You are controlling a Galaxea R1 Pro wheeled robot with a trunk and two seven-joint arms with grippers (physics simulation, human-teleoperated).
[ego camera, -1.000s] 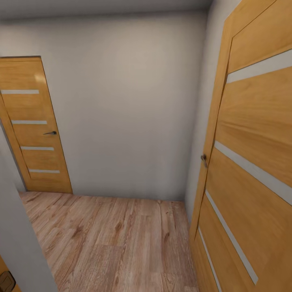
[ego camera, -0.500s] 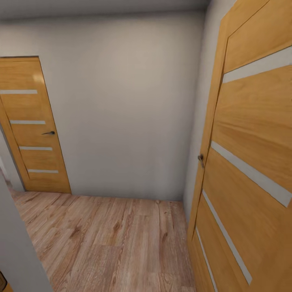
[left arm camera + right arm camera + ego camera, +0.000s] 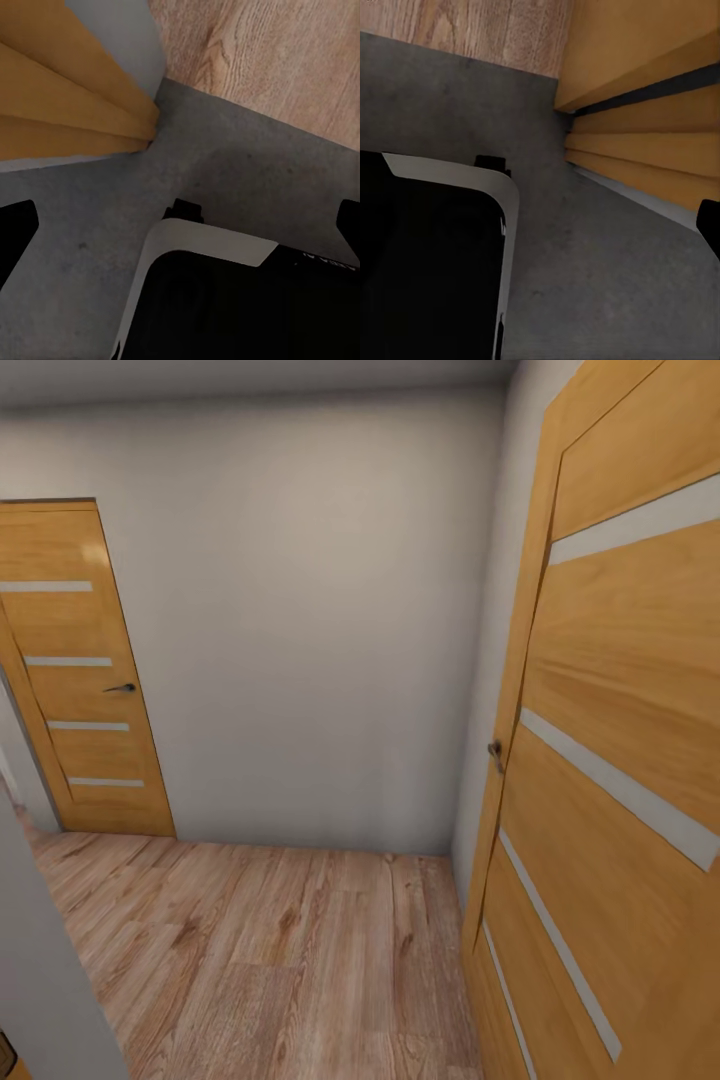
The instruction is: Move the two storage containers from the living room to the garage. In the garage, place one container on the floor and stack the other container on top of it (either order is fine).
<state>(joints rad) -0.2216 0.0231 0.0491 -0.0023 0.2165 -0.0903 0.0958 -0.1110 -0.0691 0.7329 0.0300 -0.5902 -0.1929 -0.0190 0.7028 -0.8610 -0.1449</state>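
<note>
Head view faces a hallway, wood plank floor (image 3: 290,960) running to 12 o'clock between two oak doors (image 3: 80,670); no container to place, both arms' jaws spread empty over grey concrete (image 3: 90,225)

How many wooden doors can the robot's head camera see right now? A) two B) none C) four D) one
A: one wooden door stands far off on the left, and another door is close up on the right, with the pale wall between them.
</note>
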